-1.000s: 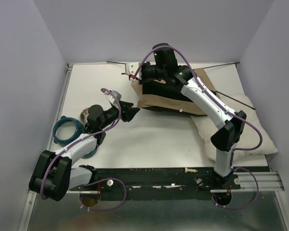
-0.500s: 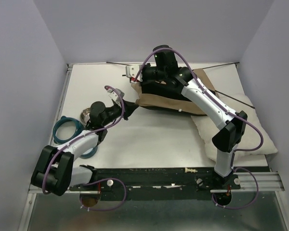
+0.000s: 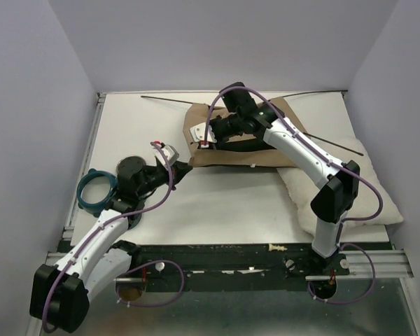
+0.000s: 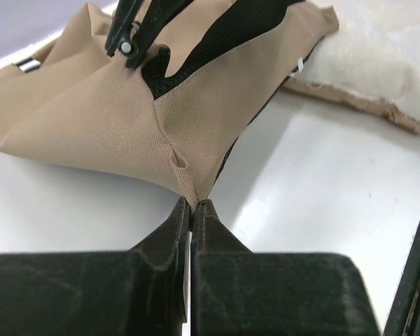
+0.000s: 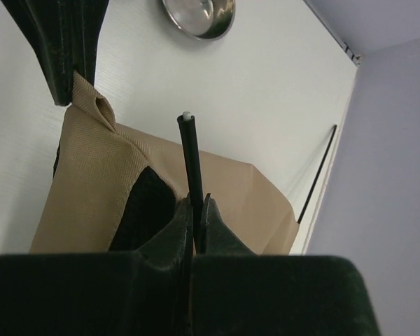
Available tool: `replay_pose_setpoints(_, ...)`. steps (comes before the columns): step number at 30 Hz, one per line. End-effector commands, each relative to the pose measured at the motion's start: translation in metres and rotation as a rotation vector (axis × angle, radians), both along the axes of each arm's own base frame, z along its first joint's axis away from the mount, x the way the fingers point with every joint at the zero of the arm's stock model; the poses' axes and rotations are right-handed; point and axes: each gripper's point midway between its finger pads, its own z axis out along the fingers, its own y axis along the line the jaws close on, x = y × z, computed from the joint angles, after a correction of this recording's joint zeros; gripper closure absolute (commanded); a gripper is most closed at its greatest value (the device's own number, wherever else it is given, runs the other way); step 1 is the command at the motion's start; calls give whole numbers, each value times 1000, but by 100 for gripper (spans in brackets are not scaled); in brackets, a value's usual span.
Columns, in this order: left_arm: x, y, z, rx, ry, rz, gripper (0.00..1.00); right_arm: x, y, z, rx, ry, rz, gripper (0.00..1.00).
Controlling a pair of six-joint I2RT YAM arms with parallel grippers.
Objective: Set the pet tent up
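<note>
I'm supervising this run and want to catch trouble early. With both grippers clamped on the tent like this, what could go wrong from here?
1. The left gripper pinches only the very corner tip of the pet tent, so a firm pull could slip the fabric free.
2. The right gripper holds the thin black pole near its end. If the arms move apart, the pole might bend or slide out.

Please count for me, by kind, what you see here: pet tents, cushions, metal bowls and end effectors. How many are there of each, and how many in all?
Pet tent: 1
White cushion: 1
Metal bowl: 1
End effectors: 2 (left end effector shut on the tent's corner, right end effector shut on a black pole)
Total: 5
</note>
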Motion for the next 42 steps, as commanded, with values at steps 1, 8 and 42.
replay_pose_setpoints(1, -8, 11, -16, 87, 44, 12, 100, 0, -28, -38, -130, 123, -57, 99)
replay_pose_setpoints(8, -21, 9, -13, 77, 122, -27, 100, -27, -27, -63, -162, 107, -20, 99)
replay_pose_setpoints(42, -45, 6, -20, 46, 221, -86, 100, -53, -16, -93, -173, 108, -7, 99)
